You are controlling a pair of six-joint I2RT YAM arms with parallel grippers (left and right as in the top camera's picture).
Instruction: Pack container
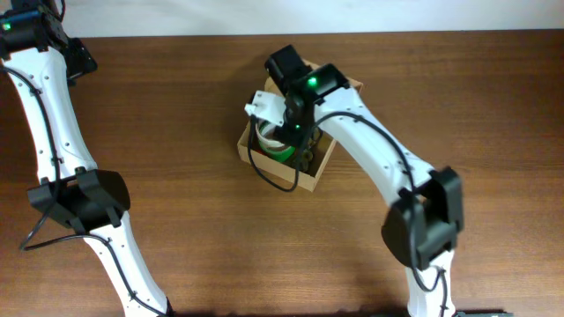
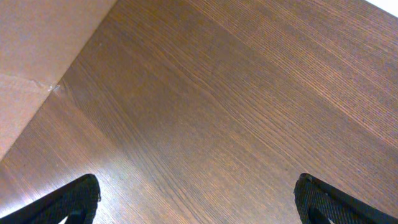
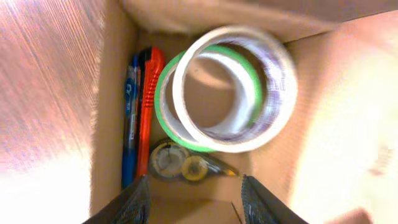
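**Right gripper (image 3: 196,182) open over the small tan cardboard container (image 1: 300,183)**
Its fingers stand apart and empty. Just beyond them inside the box, a clear tape roll (image 3: 280,81) leans on a green-edged tape roll (image 3: 163,106), with a red utility knife (image 3: 148,106) to one side. The best exit is probably straight up, keeping both fingers off the roll and walls. The left gripper (image 2: 199,193), spread wide, hangs over the brown wooden table (image 2: 217,93).
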